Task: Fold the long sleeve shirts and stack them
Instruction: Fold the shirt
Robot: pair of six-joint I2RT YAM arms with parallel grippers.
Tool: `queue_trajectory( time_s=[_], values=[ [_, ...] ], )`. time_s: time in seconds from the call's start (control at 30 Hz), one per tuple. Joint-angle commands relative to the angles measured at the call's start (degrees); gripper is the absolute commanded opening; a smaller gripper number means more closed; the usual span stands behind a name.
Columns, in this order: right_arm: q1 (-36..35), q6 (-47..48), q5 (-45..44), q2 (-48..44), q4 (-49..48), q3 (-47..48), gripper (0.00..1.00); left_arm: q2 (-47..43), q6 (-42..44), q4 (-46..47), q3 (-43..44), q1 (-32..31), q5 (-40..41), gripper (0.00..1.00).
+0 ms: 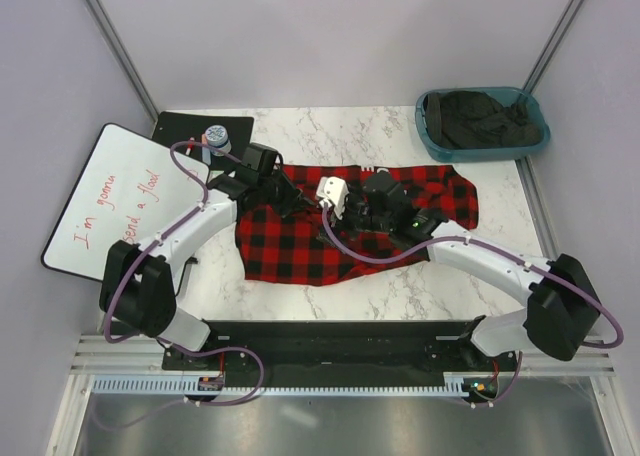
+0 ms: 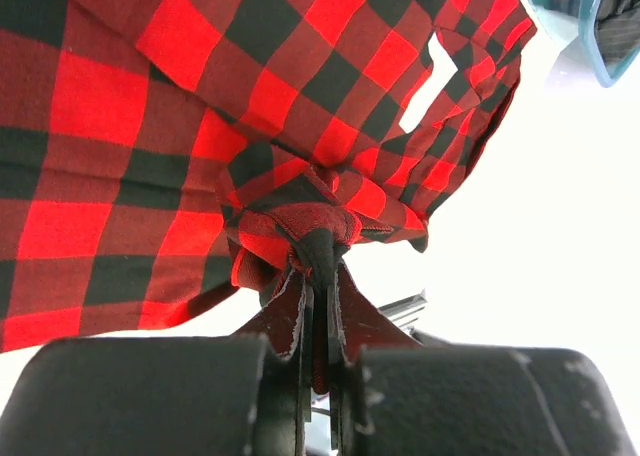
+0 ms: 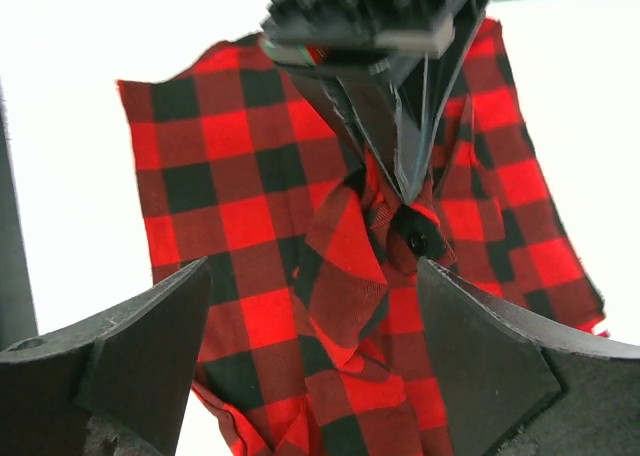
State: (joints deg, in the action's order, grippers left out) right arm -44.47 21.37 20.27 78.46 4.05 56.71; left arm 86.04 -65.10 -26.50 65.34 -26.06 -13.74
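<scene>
flannel shirt (image 1: 290, 251); where does it lie?
on the marble worktop (image 1: 400, 286), spread between your arms; your left pincer (image 2: 318, 276) is clamped on a bunched fold of it; your right pincer (image 3: 312, 271) hangs wide apart just beside that pinch, holding nothing
how should i grip?
i'd say close the right on cloth near the pinch, then lift both level so the fold falls straight
</scene>
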Motion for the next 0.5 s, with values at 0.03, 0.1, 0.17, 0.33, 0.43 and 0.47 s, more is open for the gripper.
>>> queue_trajectory(
  time_s=[0.03, 0.1, 0.17, 0.33, 0.43, 0.47],
  values=[
    [-1.2, -3.0, -6.6, 2.8, -8.2, -1.0, 0.87, -2.8, -5.6, 0.5, -1.1, 0.1, -2.5, 0.06],
    [-1.6, -2.8, -7.7, 3.9, -8.1, -0.9, 0.81, -3.2, -6.3, 0.6, -1.4, 0.2, -2.3, 0.06],
    [-1.6, -2.6, -9.0, 4.6, -8.2, -1.2, 0.75, -3.3, -6.9, 0.7, -2.0, 0.3, -2.3, 0.06],
    [-1.7, -3.7, -10.2, 8.4, -9.0, -0.2, 0.66, -3.9, -9.1, 1.5, -2.8, 0.3, -3.4, 0.06],
    [-1.7, -3.3, -10.2, 10.3, -6.7, 1.5, 0.48, -4.2, -9.2, 1.5, -2.8, 0.4, -3.8, 0.06],
    [-1.7, -3.3, -10.2, 10.7, -6.0, 2.3, 0.34, -4.4, -9.1, 1.6, -2.8, 0.4, -3.9, 0.06]
  ],
)
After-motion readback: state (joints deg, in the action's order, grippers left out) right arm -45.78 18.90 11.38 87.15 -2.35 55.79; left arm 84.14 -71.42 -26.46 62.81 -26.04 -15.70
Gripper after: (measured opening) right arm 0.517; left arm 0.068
